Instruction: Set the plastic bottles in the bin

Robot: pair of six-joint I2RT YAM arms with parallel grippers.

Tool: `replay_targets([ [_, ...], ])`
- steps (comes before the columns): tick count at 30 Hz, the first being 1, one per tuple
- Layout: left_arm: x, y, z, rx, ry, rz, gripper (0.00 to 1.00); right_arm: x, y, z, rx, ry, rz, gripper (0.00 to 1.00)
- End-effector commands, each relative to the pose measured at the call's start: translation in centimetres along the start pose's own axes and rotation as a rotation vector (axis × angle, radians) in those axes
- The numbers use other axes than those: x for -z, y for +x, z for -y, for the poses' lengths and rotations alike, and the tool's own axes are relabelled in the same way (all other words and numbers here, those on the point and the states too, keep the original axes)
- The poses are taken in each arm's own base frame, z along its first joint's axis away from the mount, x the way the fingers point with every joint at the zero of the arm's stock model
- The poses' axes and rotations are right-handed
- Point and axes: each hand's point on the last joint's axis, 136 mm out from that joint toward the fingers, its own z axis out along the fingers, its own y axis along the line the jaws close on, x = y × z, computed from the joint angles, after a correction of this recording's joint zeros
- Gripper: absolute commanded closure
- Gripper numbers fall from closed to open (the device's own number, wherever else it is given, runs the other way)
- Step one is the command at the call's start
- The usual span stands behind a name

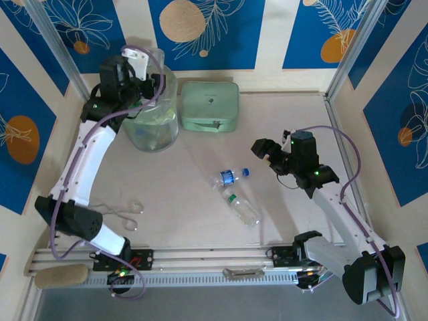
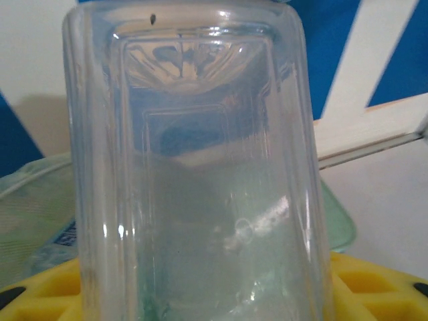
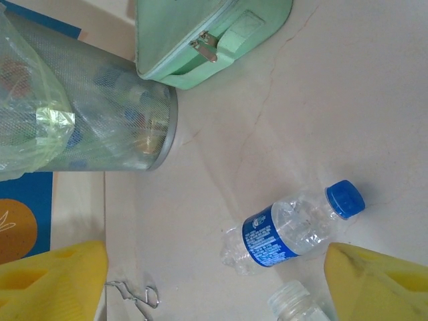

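**Over the bin, one bottle held; two more lie by the right arm**

In the top view, the left end effector (image 1: 142, 75) hangs above the bin (image 1: 155, 127) at the far left of the tabletop (image 1: 187, 221). It appears to carry a clear bottle (image 1: 155, 61), though the glare there makes this hard to confirm. A mint-green case (image 1: 209, 105) sits just beside the bin. Mid-table lie a blue-capped bottle (image 1: 229, 178) and a second bottle (image 1: 242, 206), close together or perhaps touching. The right end effector (image 1: 273, 152) hovers released, just to their right.

In the left wrist view, the clear bottle (image 2: 200, 174) stands gripped between the yellow pads (image 2: 374, 287), with the bin's bag-lined rim (image 2: 33, 200) below.

In the right wrist view, the right end effector (image 3: 214, 287) has its pads wide apart. The blue-capped bottle (image 3: 294, 227) lies just ahead of them, and the neck of the second bottle (image 3: 294, 304) sits between them. The bin (image 3: 114, 114) lies well beyond.

The blue-capped bottle's long axis runs roughly across the table, cap toward the right arm. That arm is clearly nearer, so its pads would probably need to close across the body.
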Motion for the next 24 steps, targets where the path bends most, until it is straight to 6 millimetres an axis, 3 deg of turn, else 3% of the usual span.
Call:
replay_targets([
  [1, -1.2, 0.8, -2.3, -0.040, -0.046, -0.070, 0.54, 0.8, -0.2, -0.3, 0.021, -0.002, 0.015, 0.15],
  [7, -4.5, 1.7, -4.8, -0.062, -0.095, -0.137, 0.54, 1.2, -0.3, -0.3, 0.027, 0.006, 0.019, 0.14],
  [11, -6.3, 3.4, -6.0, -0.057, -0.116, -0.191, 0.54, 1.5, -0.3, -0.2, 0.030, 0.009, 0.028, 0.14],
  [18, -7.3, 5.8, -7.4, -0.037, -0.150, -0.252, 0.53, 1.8, -0.2, -0.1, 0.035, 0.016, 0.033, 0.14],
  [20, -7.2, 6.0, -7.5, -0.031, -0.152, -0.256, 0.49, 1.8, -0.2, 0.0, 0.034, 0.014, 0.032, 0.14],
  [24, -7.0, 6.0, -7.5, -0.020, -0.157, -0.255, 0.30, 1.7, -0.1, 0.0, 0.026, 0.010, 0.029, 0.14],
])
